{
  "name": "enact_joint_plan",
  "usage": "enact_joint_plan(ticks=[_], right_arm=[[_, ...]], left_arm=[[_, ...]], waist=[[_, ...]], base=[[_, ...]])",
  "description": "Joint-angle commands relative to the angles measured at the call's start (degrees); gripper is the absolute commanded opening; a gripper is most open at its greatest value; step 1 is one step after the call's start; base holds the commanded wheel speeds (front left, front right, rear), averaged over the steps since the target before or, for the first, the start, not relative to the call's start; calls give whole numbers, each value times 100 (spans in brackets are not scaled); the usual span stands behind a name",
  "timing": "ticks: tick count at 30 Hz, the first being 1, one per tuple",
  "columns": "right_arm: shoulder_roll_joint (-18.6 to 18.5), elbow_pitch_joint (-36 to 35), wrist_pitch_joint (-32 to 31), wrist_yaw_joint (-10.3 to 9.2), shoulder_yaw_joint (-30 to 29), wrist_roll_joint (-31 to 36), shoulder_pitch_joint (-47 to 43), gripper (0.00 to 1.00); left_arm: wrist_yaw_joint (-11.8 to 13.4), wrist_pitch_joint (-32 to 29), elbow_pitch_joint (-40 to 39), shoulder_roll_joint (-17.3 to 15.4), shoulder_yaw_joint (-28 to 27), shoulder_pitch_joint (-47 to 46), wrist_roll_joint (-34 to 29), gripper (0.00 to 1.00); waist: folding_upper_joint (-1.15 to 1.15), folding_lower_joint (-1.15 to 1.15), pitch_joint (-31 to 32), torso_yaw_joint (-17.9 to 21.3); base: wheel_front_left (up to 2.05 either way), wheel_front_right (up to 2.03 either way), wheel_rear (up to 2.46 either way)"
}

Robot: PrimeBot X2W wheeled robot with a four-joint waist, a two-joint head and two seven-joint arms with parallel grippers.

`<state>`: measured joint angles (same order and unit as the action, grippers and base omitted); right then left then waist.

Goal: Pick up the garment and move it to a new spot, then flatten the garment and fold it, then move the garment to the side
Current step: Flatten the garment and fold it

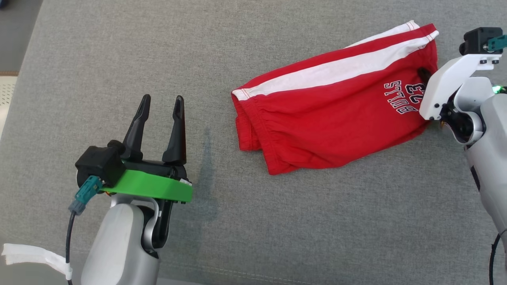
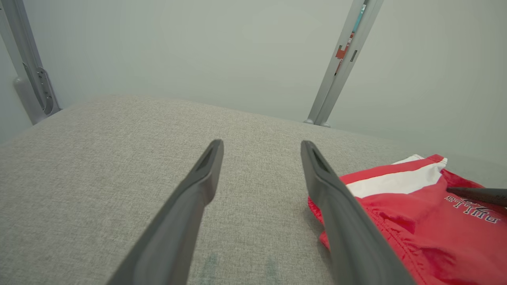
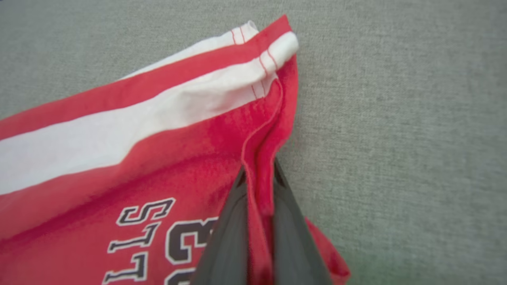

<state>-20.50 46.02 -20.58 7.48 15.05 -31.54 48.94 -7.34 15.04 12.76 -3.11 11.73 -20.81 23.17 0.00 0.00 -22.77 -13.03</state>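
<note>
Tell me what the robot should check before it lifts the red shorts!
1. Right pincer shut on the edge of the shorts: ok.
2. All cloth layers caught in that grip: cannot tell.
3. Left pincer open and apart from the shorts: ok.
4. Shorts lying flat: not ok, folded over and wrinkled.
5. Bare cushion for a new spot: ok.
</note>
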Motion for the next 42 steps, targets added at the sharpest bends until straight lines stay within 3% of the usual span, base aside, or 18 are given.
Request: enact_joint_plan(ticks=[1, 6, 14, 21, 27, 36, 42], right_arm=[[113, 55, -3, 1, 59, -2, -209, 0], [66, -64, 334, 1, -92, 24, -193, 0], [-216, -201, 1258, -5, -1240, 417, -675, 0], [-162, -680, 1278, -4, -2124, 1002, -1193, 0], [63, -1528, 1005, -4, -2563, 1721, -1476, 0], [715, -2978, 195, -3, -1672, 2121, -1815, 0], [1092, -3001, -277, -3, -853, 2217, -1621, 0]], left_arm=[[-23, 15, 6, -17, 4, 24, 22, 100], [-21, 15, 45, -41, -28, 12, 38, 100], [-22, 15, 115, -112, -64, 173, 95, 100], [-22, 15, 148, -148, -113, 293, 130, 100], [-22, 15, 184, -151, -26, 291, 135, 100], [-22, 15, 211, -209, 40, 386, 179, 100], [-22, 15, 188, -202, 88, 370, 195, 100]], waist=[[0, 0, -13, 17], [0, 0, 36, 92], [0, 0, 326, 305], [0, 0, 504, 573], [0, 0, 630, 646], [0, 0, 910, 627], [0, 0, 928, 546]], base=[[0, 0, 0], [0, 0, 0], [0, 0, 0], [0, 0, 0], [0, 0, 0], [0, 0, 0], [0, 0, 0]])
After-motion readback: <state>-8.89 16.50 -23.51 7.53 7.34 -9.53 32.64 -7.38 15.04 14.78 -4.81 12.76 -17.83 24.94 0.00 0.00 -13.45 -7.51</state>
